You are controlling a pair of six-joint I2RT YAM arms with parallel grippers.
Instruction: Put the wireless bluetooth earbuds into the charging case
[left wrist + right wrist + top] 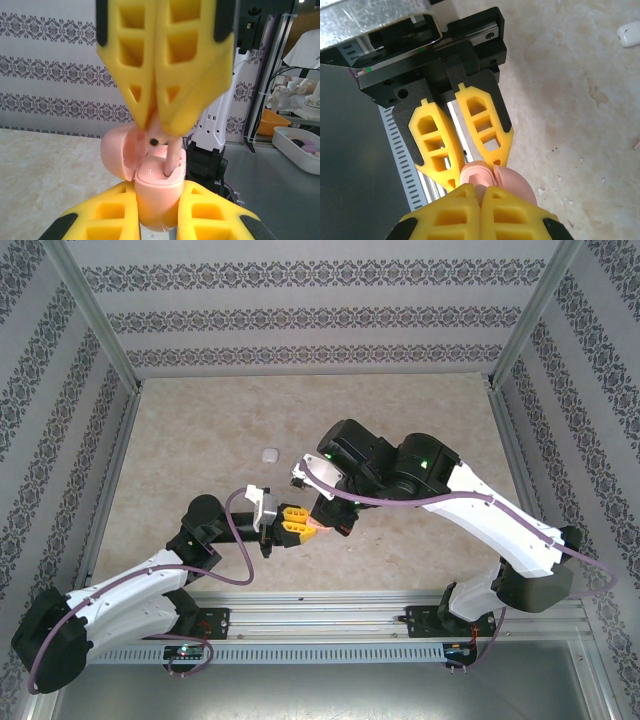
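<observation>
Obs: left end effector point(157, 200) clenched on the open pink charging case point(150, 180), high above the counter. Right end effector point(160, 127) pinches a pink earbud point(171, 160), stem down in the case.

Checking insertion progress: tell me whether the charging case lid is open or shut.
Open. The charging case has its lid swung back on the hinge, baring the top, where an earbud stands partly in.

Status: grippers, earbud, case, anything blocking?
Left gripper shut on pink plastic charging case, lid open. Right gripper shut on pale pink earbud, stem in case. Small white rounded piece lies apart on table; nothing blocking.
</observation>
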